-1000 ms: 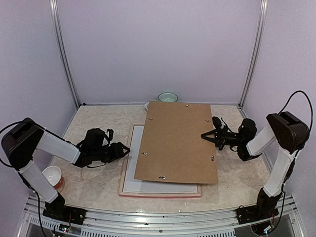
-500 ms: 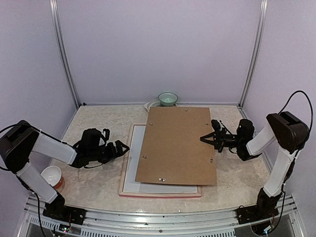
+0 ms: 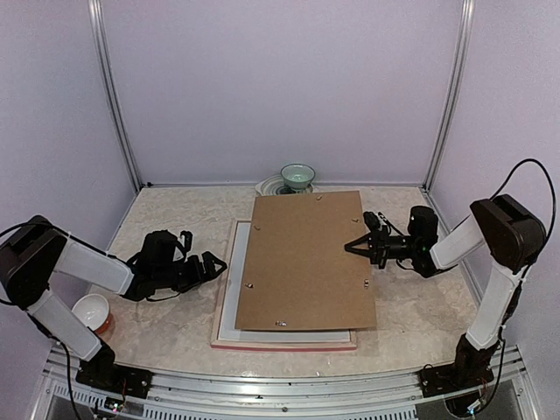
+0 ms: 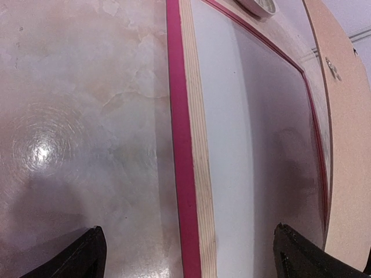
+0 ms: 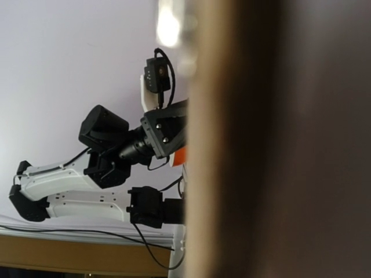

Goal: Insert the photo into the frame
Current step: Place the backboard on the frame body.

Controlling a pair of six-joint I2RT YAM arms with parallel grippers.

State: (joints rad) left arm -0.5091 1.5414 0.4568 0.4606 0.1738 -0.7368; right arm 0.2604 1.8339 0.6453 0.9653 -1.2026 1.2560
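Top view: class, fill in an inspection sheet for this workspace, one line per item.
Surface: marbled table, glossy.
Job's things: frame lies flat, back up, white sheet inside; brown backing board over the frame; photo not seen.
Clutter: green bowl on a plate at the back; white cup near left.
Grippers: left gripper fingers open, empty, beside the frame's left rail; right gripper fingers shut on the board's right edge.
Cables: black cable loops over the right arm.
Surroundings: lilac walls, metal posts.
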